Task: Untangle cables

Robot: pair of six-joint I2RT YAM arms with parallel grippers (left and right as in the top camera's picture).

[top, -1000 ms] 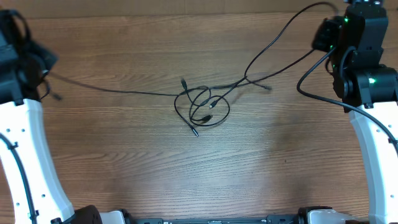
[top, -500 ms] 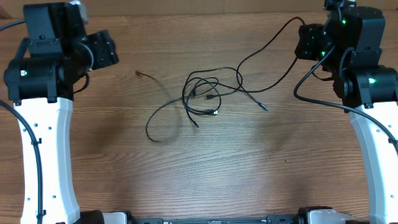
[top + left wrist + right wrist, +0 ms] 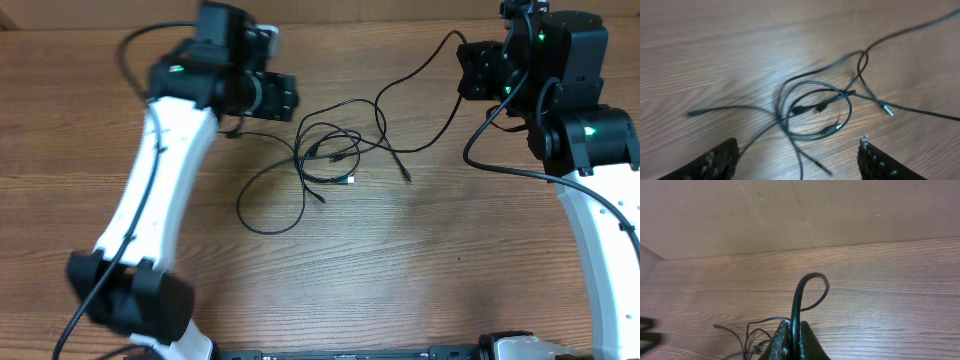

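**Change since the earlier frames.** A second ago the left arm (image 3: 165, 180) was recorded at the left edge of the table (image 3: 480, 260), with one strand drawn out straight toward it. Half a second ago that strand had been let go and lay slack. The arm is now seen swung in across the table, its head brought to the upper left of the tangle. The right gripper (image 3: 792, 340) has been shifted a little to the left. The knot itself has stayed at about the same place. The free plug (image 3: 405, 178) on its right side has been drawn slightly inward.

**Left gripper** (image 3: 797, 150). Spread wide. The two fingers (image 3: 715, 162) are seen at the lower corners of the wrist view, well apart. Nothing is held or touched between them. The tangle lies on the wood ahead of the gap.

**Right gripper.** Pressed together on one strand. In the wrist view the strand rises from between the fingers (image 3: 810, 347), arches over and drops to the table beyond.

**Cables** (image 3: 325, 155). Thin black cords, placed near the middle of the table, toward its far side.
- Several overlapping rings are stacked at the centre, with small connectors caught among them.
- One slack loop is laid out to the lower left.
- One strand is led up and right to the right gripper.
- Short ends with plugs are left pointing out to the lower right.
- In the left wrist view the cords are somewhat blurred, so the exact crossings cannot be told.
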